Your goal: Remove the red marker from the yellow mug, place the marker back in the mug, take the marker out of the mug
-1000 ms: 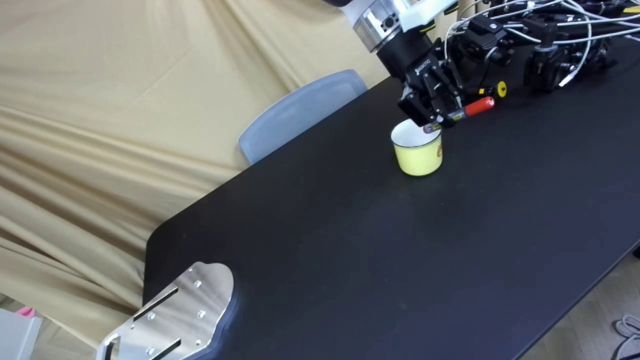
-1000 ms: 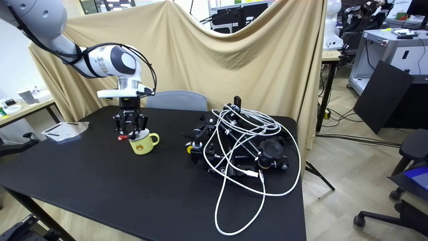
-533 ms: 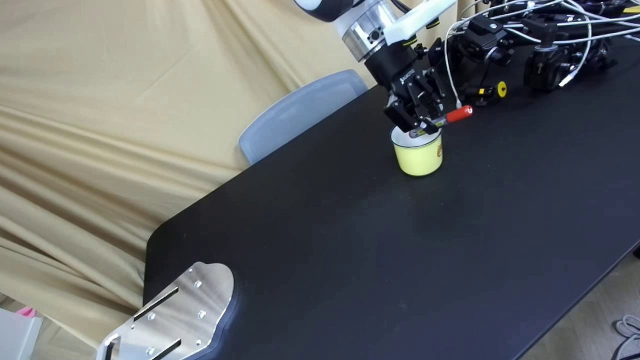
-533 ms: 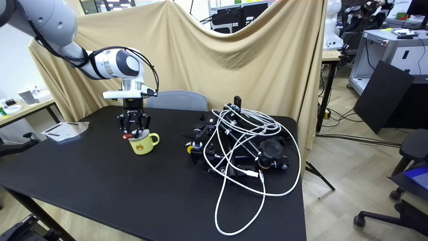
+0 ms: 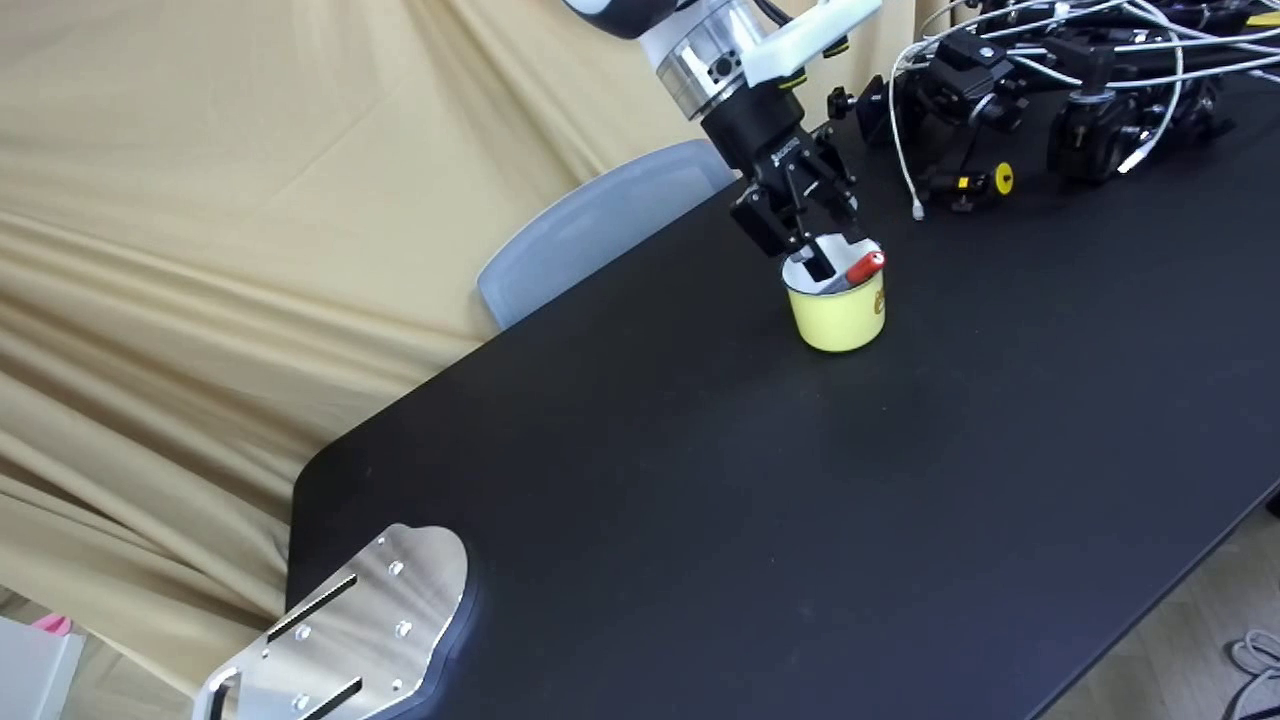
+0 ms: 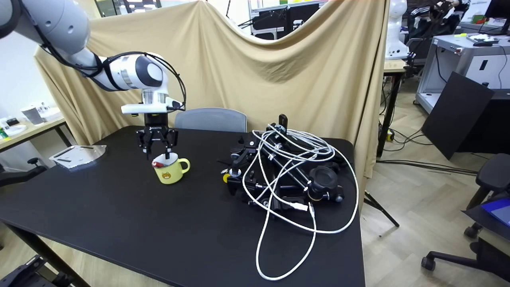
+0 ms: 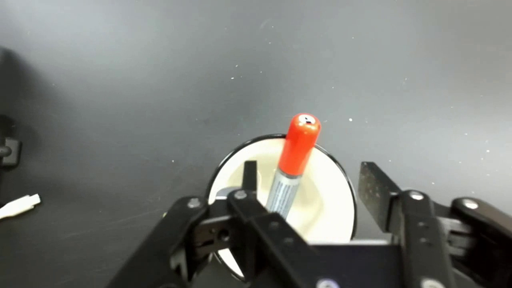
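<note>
**The red marker (image 7: 294,164) now sits in the yellow mug (image 5: 838,322)**

A second ago the claw (image 7: 310,182) had the marker gripped above the mug's mouth; now it has let go, and the marker lies inside on a slant. Its red cap leans out over the rim near the centre of the wrist view; its grey barrel runs down into the pale interior, the lower end hidden behind the claw. I take this as the putting-back step done, or nearly so; gripping the marker again and lifting it out would remain.

The mug stands upright on the dark counter (image 5: 640,480), right of centre in an exterior view. The marker is all I can make out in it, though the claw covers part of the inside. The claw hangs just above, fingers spread well apart, holding nothing: one fingertip over the mug beside the marker, the other past the rim in the wrist view.

Farther out, a metal plate (image 5: 400,600) lies lower left, black gear (image 5: 1090,140) upper right.
</note>
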